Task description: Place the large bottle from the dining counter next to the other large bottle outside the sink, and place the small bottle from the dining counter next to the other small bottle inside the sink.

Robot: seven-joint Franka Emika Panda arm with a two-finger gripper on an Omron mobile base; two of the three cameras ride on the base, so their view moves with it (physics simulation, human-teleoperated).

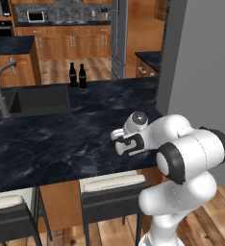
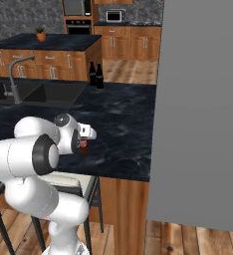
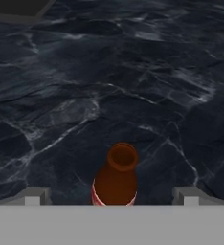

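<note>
A simulated kitchen of warm wood cabinets spreads behind the dining counter (image 1: 61, 139), a long black marbled surface that crosses the middle of my left base view, with dark pale-cushioned stools (image 1: 112, 192) tucked under its near edge at the bottom of the frame. At the left edge sits the black sink (image 1: 37, 98) with its grey gooseneck faucet (image 1: 3, 89). Two tall dark bottles (image 1: 78, 75) stand side by side on the surface just beyond the sink's far right corner, upper centre of the frame. A grey wall panel (image 2: 203, 109) fills the right half of my right base view. My white arm folds low over the surface's near edge, right of centre in the left base view. Its hand (image 3: 111, 197) stands fully open and holds nothing; the two fingertips (image 3: 33, 196) flank the small bottle (image 3: 115, 177), amber-brown with a red-and-white label, upright on the surface at bottom centre of the hand view, its open mouth toward the camera.
</note>
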